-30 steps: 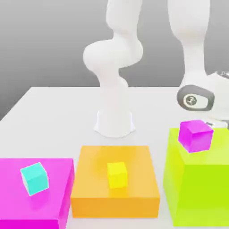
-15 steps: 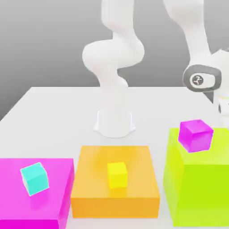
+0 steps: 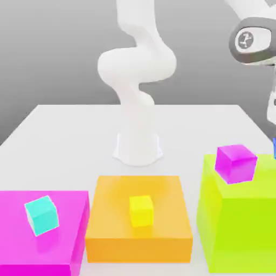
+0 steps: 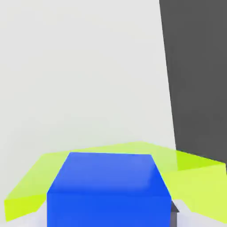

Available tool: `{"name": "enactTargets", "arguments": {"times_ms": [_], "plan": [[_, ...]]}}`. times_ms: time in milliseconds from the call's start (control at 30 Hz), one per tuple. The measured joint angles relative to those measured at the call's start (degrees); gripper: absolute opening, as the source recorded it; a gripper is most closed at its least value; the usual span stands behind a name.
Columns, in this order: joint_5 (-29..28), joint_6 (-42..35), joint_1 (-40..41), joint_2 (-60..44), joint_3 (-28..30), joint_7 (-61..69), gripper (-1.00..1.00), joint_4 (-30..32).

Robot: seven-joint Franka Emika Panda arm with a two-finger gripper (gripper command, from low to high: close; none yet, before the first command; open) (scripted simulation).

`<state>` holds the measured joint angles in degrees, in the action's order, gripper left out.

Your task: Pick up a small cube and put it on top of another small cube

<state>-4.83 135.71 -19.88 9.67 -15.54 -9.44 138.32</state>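
Rising at exterior view's upper right, gripper was seen shut on blue cube, newly visible at right edge.

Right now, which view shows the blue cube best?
The hand view: the blue cube looms large there, its top and one side visible, against the green block. The exterior view catches only a blue sliver at its right edge.

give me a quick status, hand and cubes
hand closed on blue cube, over by the lime block; not stacked yet; magenta cube on that block, near the blue one
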Motion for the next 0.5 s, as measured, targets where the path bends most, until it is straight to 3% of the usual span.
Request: {"name": "enactTargets", "arguments": {"times_ms": [233, 367, 400, 500], "plan": [[7.34, -17.13, 5.22, 6.21, 4.62, -10.95, -1.0, -4.95], [8.16, -11.61, 6.0, 3.83, 4.72, -12.93, -1.0, -0.91], [8.15, -10.22, 6.05, 3.27, 4.63, -13.03, 1.0, -0.06], [8.16, -10.22, 6.05, 3.27, 4.63, -13.03, 1.0, -0.06]]}}
